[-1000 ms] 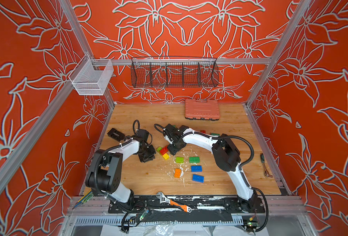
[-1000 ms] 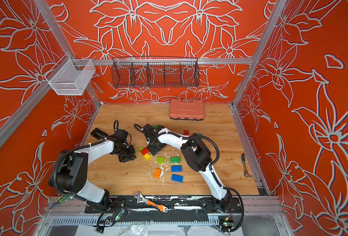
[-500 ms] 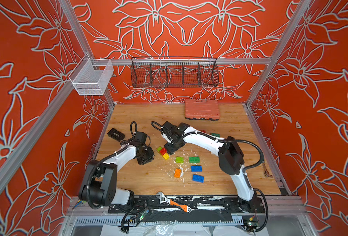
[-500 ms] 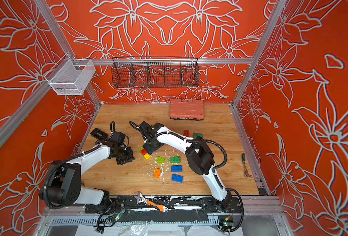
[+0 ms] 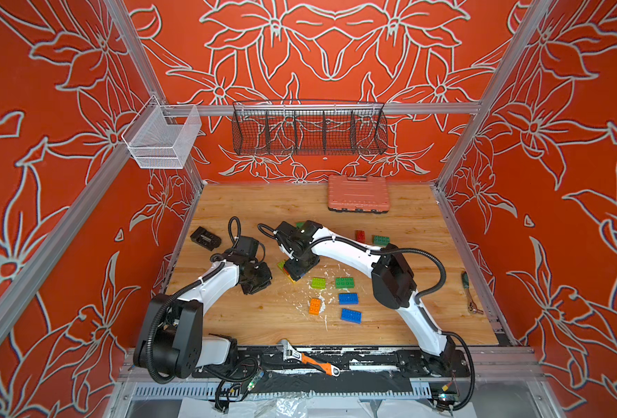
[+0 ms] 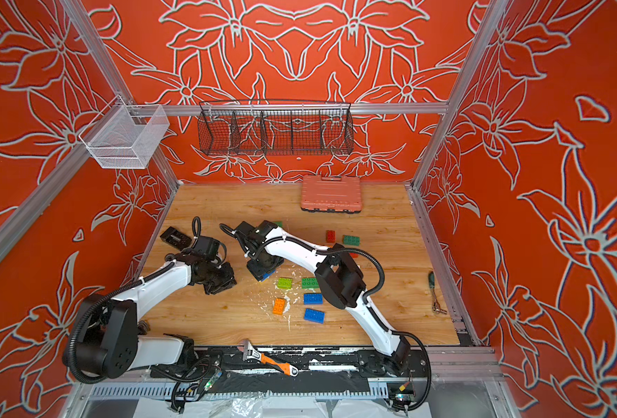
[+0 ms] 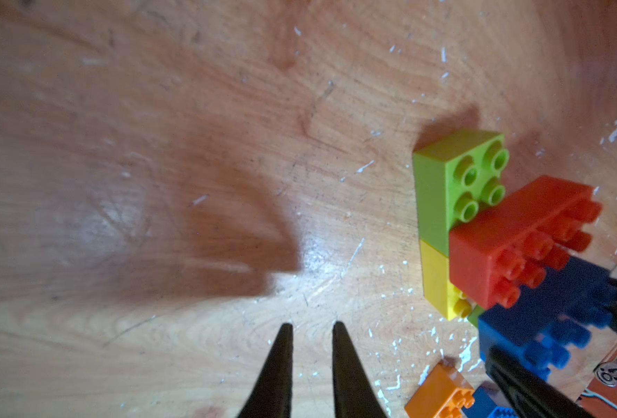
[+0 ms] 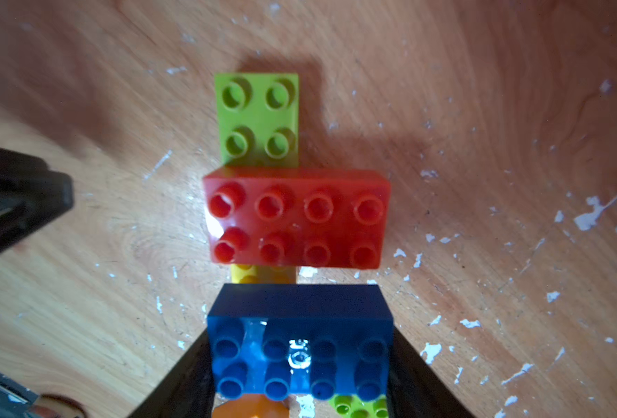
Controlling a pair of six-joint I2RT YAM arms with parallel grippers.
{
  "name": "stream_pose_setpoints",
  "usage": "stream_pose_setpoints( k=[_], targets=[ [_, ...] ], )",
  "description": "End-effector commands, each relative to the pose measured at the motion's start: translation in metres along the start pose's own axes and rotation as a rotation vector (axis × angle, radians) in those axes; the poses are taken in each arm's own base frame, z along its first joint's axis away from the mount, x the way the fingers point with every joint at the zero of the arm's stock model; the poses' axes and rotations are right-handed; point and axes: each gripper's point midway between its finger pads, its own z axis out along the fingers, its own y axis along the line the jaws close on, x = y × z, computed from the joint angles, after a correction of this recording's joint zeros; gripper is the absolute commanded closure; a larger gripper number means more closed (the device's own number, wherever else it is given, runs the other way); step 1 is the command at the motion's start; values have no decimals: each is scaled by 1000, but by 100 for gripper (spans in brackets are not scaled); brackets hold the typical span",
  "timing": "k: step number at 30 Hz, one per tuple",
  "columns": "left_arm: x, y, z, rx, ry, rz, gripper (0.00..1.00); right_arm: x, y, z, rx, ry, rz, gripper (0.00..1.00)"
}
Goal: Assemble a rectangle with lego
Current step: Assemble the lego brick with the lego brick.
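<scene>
- Nearest me I count two loose blue bricks point(image 5: 348, 298), one orange brick point(image 5: 315, 306), one lime brick point(image 5: 318, 282) and one green brick point(image 5: 344, 282).
- Left gripper point(image 7: 312, 333): fingers slightly apart, empty.
- Right gripper point(image 8: 299, 347): clamped on one held blue brick point(image 8: 299, 318), just beside the red-topped stack point(image 8: 296, 217).
- Farthest: one far red brick point(image 5: 360, 236), one dark green brick point(image 5: 381, 239).

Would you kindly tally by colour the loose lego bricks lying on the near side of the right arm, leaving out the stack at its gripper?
Lime brick: 1
Green brick: 1
Blue bricks: 2
Orange brick: 1
Total: 5
</scene>
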Motion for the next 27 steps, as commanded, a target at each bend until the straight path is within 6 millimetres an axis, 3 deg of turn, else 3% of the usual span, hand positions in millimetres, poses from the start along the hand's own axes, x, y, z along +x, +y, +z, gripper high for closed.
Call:
stream_pose_setpoints(
  k=[1, 9, 27],
  targets=[
    [1, 0, -2, 9, -6, 14, 80, 4, 0, 0, 11, 33, 17, 67],
    [2, 2, 0, 8, -1, 12, 80, -7, 4, -1, -6, 4, 18, 67],
    [4, 4, 5, 8, 12, 12, 79, -8, 1, 15, 20, 46, 28, 67]
  ],
)
